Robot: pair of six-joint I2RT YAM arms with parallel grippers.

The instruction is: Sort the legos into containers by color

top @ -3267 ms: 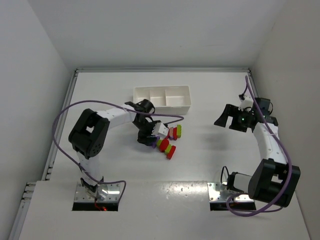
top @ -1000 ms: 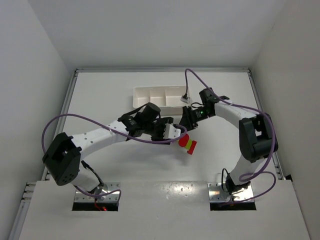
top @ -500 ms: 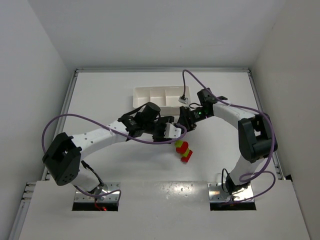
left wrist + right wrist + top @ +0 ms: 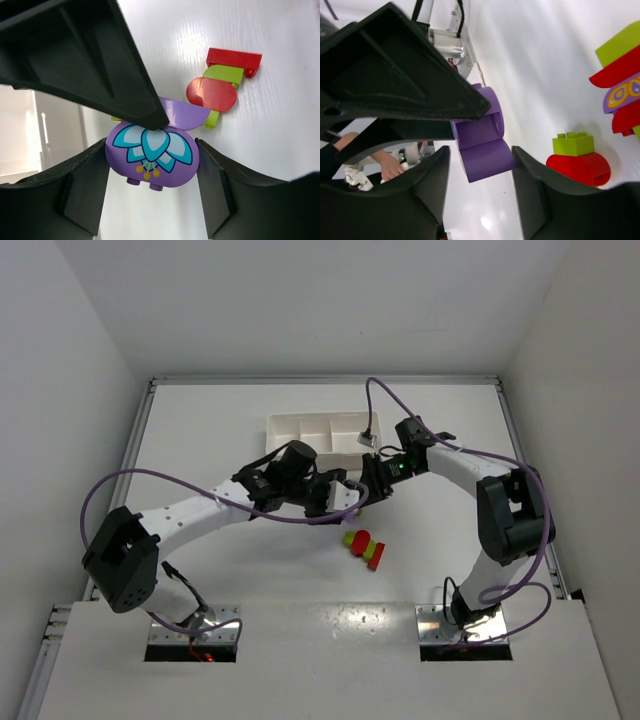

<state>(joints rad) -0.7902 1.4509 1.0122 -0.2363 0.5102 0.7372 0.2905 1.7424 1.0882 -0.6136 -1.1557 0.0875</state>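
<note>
A purple lego with a flower print (image 4: 152,155) sits between the fingers of my left gripper (image 4: 152,167), which is shut on it above the table. A plain purple rounded lego (image 4: 482,140) is stuck to it. My right gripper (image 4: 480,167) is closing round that piece and one pad presses its side. The two grippers, left (image 4: 335,498) and right (image 4: 368,480), meet just in front of the white tray (image 4: 372,452) and its containers. A stuck clump of red and yellow-green legos (image 4: 362,546) lies on the table below them.
More stuck legos, green, red and a printed purple one (image 4: 621,95), show at the right wrist view's right edge. The purple cables loop over both arms. The table's raised back rim (image 4: 320,380) runs behind the tray.
The red and yellow-green clump has come away from the grippers and dropped to the table nearer the arm bases. My right gripper is closing on the purple piece.
</note>
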